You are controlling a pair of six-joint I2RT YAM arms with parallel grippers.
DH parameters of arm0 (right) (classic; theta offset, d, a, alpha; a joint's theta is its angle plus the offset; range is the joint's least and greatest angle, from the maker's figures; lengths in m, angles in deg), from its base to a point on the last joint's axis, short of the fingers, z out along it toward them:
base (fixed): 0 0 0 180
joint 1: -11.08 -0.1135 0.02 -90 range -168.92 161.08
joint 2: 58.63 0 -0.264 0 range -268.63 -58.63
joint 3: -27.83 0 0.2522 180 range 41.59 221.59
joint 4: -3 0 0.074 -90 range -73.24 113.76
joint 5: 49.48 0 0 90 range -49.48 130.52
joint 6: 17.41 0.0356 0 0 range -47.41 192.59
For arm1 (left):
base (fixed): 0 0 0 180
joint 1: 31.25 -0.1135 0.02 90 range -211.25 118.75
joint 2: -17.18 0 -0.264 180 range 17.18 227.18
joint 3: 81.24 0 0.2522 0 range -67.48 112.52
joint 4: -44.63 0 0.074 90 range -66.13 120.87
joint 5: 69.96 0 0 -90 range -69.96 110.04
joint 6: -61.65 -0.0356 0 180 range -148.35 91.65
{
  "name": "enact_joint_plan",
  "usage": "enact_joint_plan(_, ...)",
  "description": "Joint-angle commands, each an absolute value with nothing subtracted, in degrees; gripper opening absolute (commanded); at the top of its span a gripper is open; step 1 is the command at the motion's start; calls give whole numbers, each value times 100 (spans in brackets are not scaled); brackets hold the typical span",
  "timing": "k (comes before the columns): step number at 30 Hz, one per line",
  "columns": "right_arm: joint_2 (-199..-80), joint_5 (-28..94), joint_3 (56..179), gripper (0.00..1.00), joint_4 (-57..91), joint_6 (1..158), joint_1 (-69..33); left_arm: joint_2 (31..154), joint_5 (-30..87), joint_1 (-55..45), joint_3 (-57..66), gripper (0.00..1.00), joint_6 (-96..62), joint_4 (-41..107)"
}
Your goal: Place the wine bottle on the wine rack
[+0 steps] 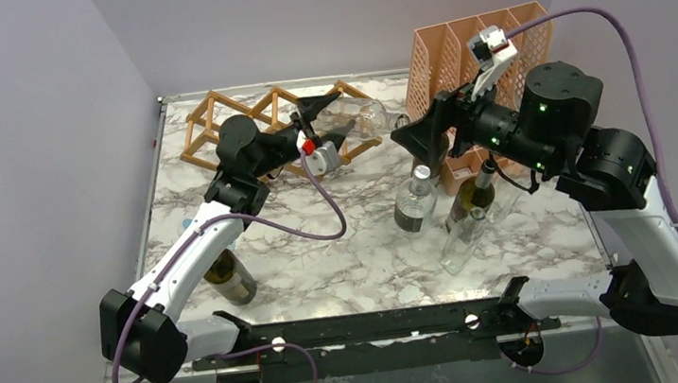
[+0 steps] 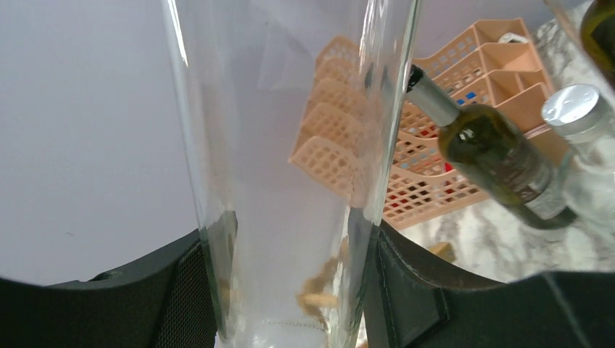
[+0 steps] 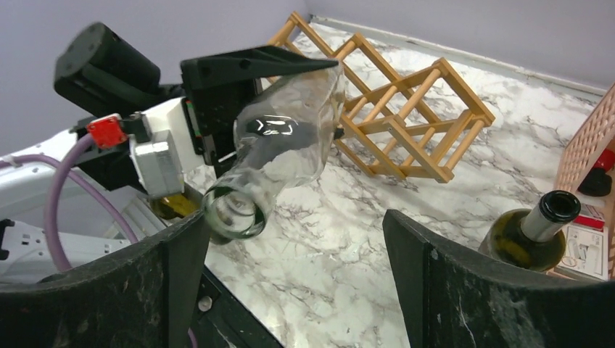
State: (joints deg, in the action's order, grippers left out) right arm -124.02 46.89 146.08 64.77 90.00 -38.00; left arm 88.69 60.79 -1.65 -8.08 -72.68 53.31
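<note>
We see the left hand closed on the body of the clear wine bottle, with one finger on each side of the glass. The bottle lies on its side in the air, above the bench, just beside the right end of the wine rack. We cannot tell if it touches the rack. Its mouth points toward the right hand, which is wide open and holds nothing.
</note>
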Motion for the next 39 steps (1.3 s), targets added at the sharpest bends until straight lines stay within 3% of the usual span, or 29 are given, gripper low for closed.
enact_joint_plan(1, -12672, 4697, 14862, 91, 6888, 8691, -3827, 8865, 6525, -172, -170, 0, -8618, 5125)
enact_joint_plan(6, -13026, 4629, 15166, 91, 6992, 8568, -3826, 8959, 6417, -172, 242, 0, -9941, 3698)
enact_joint_plan(18, -13453, 4558, 14576, 91, 6646, 8509, -3825, 8878, 5538, 128, -193, 0, -11504, 4198)
enact_joint_plan(23, -13531, 4495, 14122, 86, 6431, 8636, -3827, 8820, 5292, 326, -343, 0, -11966, 4188)
enact_joint_plan(31, -13421, 4310, 13747, 60, 6162, 8674, -3825, 8830, 5205, 399, -318, 0, -12129, 4021)
enact_joint_plan(36, -13225, 4199, 13674, 27, 5991, 8678, -3825, 8910, 5138, 402, -232, 0, -12217, 3899)
enact_joint_plan(39, -13108, 4326, 13616, 9, 5853, 8746, -3828, 8963, 5159, 400, -174, 59, -11834, 3897)
